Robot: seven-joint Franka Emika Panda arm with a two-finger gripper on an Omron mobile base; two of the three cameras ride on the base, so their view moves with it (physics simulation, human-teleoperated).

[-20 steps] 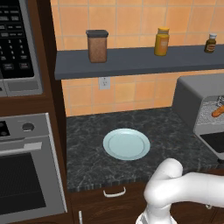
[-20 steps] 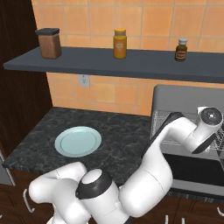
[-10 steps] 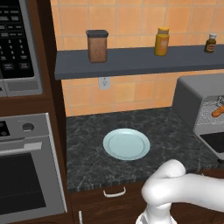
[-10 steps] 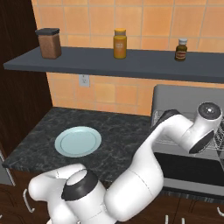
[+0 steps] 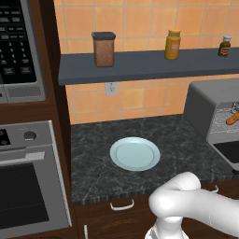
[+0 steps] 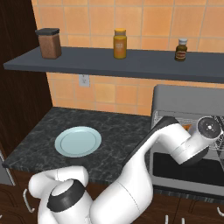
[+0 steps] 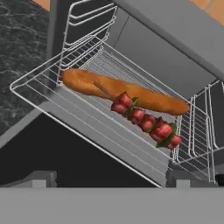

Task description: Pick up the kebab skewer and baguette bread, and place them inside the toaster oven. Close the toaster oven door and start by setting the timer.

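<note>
**Bread and skewer on the oven rack**

The toaster oven [image 6: 192,98] stands at the right end of the dark stone tabletop [image 5: 172,135], its door [image 6: 183,173] dropped open toward the front. On the wire rack [image 7: 87,118] inside lies the baguette bread [image 7: 118,91], stretched across the rack. The kebab skewer [image 7: 146,120] rests just in front of it, its bare stick end lying over the bread. The white arm reaches to the oven's mouth, with its wrist [image 6: 209,127] in front of the rack. Whether the jaws are wide or narrow cannot be told. A pale plate [image 5: 135,153] sits well apart, mid-tabletop. Three jars stand on the shelf [image 6: 131,63] above.
</note>
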